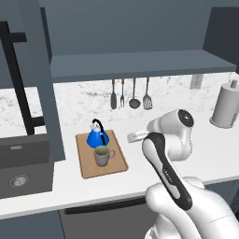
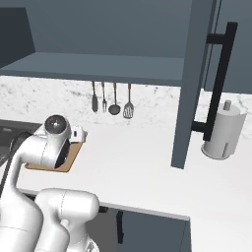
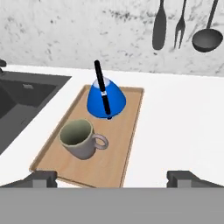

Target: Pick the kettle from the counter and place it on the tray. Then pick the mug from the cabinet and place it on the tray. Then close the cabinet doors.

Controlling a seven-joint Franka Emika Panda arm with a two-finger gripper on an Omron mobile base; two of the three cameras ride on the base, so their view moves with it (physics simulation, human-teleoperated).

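I am holding my hand (image 3: 112,177) wide open and empty above the tray (image 3: 127,144), where the kettle (image 3: 106,99) and mug (image 3: 79,139) are sitting. Swinging toward the open cabinet doors (image 2: 189,83), I am not risking clipping the mug.

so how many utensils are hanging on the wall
4, in a row on the backsplash under the cabinet shelf: a spatula, a fork, a ladle, and a slotted turner at the right end.

No lettering, label, brand, number or sign can be read on anything in these pictures.
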